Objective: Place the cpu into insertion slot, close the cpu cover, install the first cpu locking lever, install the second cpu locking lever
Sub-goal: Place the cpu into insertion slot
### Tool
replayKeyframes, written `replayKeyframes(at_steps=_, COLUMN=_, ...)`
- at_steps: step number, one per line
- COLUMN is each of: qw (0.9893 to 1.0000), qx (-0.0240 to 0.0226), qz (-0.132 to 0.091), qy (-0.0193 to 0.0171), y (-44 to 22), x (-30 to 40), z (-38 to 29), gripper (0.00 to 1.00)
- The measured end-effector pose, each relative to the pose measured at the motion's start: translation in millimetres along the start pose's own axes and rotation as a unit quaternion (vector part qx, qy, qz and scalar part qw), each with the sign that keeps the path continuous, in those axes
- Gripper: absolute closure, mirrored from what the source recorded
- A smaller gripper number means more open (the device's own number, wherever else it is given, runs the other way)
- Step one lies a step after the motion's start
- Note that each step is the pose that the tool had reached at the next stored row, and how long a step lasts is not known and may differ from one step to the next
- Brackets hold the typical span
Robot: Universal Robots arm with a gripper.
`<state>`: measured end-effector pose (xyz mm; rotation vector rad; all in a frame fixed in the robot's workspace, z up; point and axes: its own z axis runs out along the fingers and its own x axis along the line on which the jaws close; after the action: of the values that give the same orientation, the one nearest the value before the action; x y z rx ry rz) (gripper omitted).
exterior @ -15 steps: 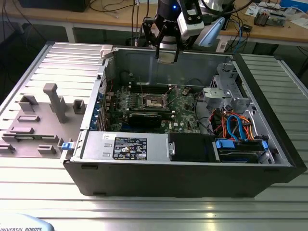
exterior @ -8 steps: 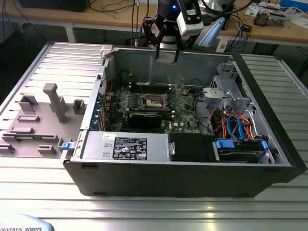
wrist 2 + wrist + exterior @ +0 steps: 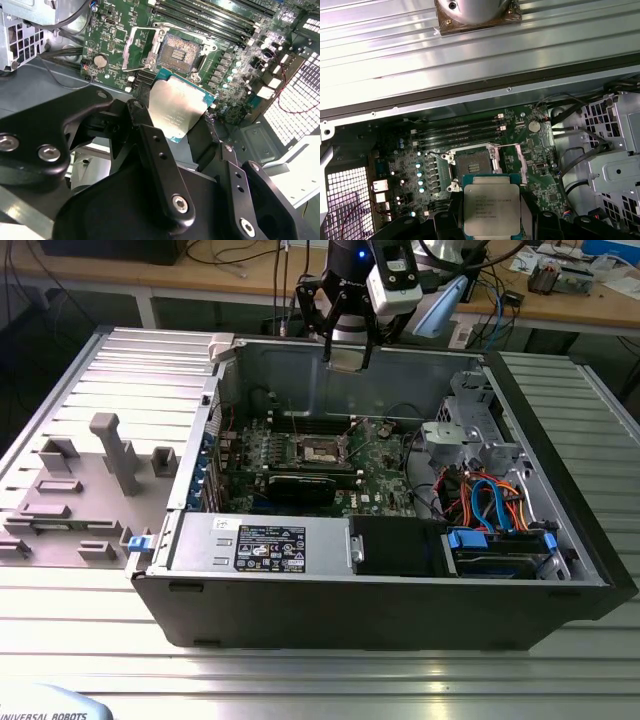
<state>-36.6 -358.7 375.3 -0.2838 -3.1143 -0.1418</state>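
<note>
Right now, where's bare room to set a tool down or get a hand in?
Free: table strip along the case front wall; ribbed strip at the exterior view's right of it. Crowded: circuit board, cables beside it, blocks on the grey plate. Gripper, jaws shut on the cpu, hangs above the board.

Open computer case (image 3: 560, 540) on a metal table (image 3: 300, 680).
Below the gripper (image 3: 348, 352), a green circuit board (image 3: 385, 490); farther off, 1 power supply (image 3: 200, 540), blue cables (image 3: 490, 505) and, outside the case, 1 grey stand (image 3: 115, 445).
</note>
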Motion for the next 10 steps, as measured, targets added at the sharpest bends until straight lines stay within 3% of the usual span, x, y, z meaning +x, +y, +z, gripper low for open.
replayKeyframes(at_steps=10, qw=1.0, qx=0.0005, qz=0.004, qy=-0.0005, y=0.0, x=0.0, z=0.1, gripper=0.46)
